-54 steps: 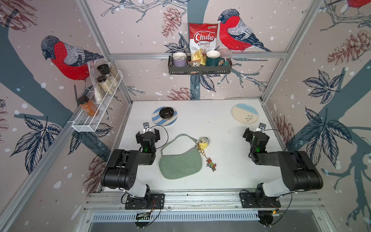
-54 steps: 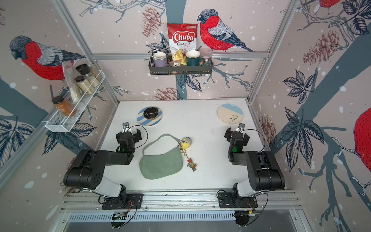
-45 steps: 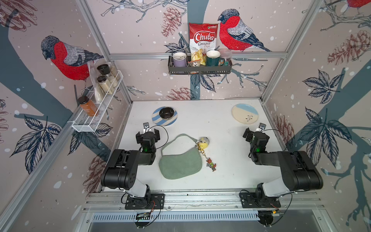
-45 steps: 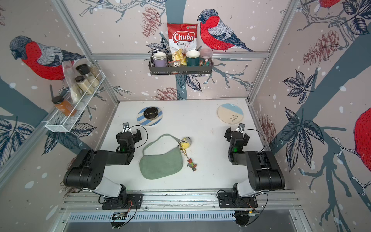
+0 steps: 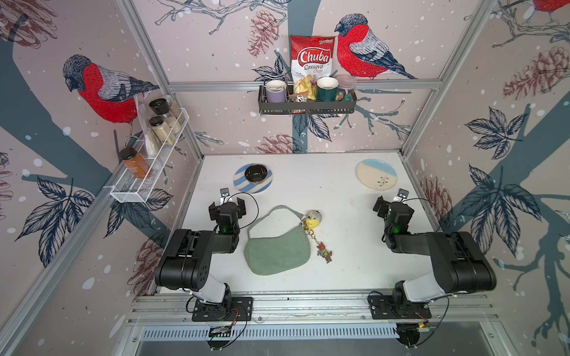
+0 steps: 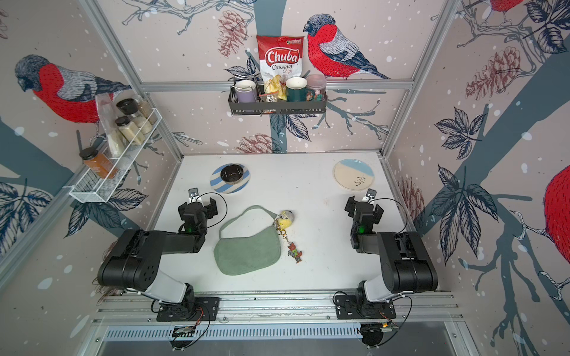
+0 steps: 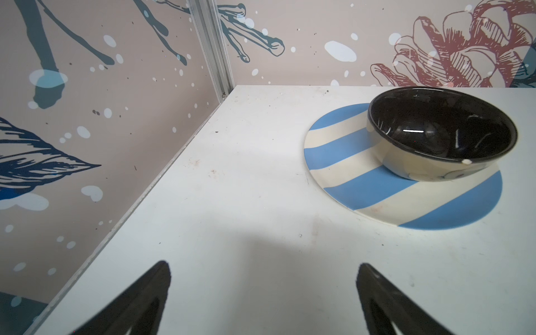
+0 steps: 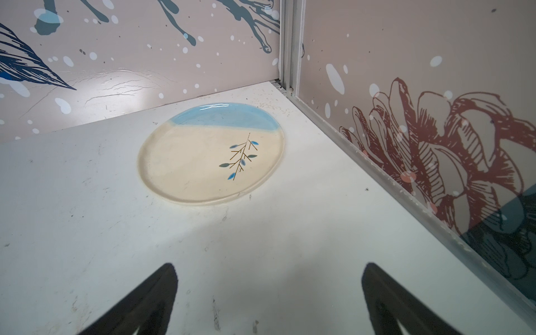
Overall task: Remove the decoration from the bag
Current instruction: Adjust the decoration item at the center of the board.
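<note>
Task not started. The bag (image 5: pixel 277 251) lies flat between the two arms. The decoration (image 5: pixel 314 218), a yellow plush with a fox charm (image 5: pixel 324 252) on a chain, hangs clipped at the bag's end nearer the right arm. Left gripper (image 5: pixel 227 206) and right gripper (image 5: pixel 389 206) are spread wide, empty and apart from the bag. Reaching, gripping and unclipping are all left.

A robot lab cell dressed as a kitchen: an aluminium frame (image 5: pixel 216 86) holds bird-print walls (image 5: pixel 216 46) round a white bench (image 5: pixel 324 185), two arms (image 5: pixel 191 255) (image 5: pixel 456 262) bolted to a rail (image 5: pixel 308 305) at the bottom, a spice rack (image 5: pixel 148 172) at left, a mug rack (image 5: pixel 305 106) at upper centre.
</note>
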`<state>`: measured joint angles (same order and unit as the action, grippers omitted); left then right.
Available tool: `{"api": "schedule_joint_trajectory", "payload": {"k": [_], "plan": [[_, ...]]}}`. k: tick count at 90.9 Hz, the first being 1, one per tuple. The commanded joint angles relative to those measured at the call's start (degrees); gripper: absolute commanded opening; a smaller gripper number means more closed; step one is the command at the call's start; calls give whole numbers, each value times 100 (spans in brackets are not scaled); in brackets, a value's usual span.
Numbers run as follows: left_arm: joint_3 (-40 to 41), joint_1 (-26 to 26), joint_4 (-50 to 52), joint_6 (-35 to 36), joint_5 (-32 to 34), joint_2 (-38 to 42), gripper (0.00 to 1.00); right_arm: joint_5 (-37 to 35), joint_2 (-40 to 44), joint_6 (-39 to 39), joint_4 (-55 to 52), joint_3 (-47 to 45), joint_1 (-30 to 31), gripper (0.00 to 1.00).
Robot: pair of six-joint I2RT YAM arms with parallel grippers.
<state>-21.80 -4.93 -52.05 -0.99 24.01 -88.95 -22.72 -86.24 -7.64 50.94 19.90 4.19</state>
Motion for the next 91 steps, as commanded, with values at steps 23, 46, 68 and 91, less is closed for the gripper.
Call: {"api": "schedule_joint_trajectory", "payload": {"k": [23, 46, 68, 91], "plan": [[93, -77, -192, 83, 146, 51, 99, 4, 91, 4, 270, -21, -30, 100], [894, -1000, -1743, 845, 1827, 505, 99, -642, 1720, -320, -2094, 687, 216, 100], [193, -1343, 720, 478, 2898, 1685, 98, -1288, 1974, -455, -4463, 2191, 1180, 100], [-1454, -1358, 5707, -2182, 2762, 2998, 99, 2972, 1822, -2693, -5932, 2938, 375, 98]]}}
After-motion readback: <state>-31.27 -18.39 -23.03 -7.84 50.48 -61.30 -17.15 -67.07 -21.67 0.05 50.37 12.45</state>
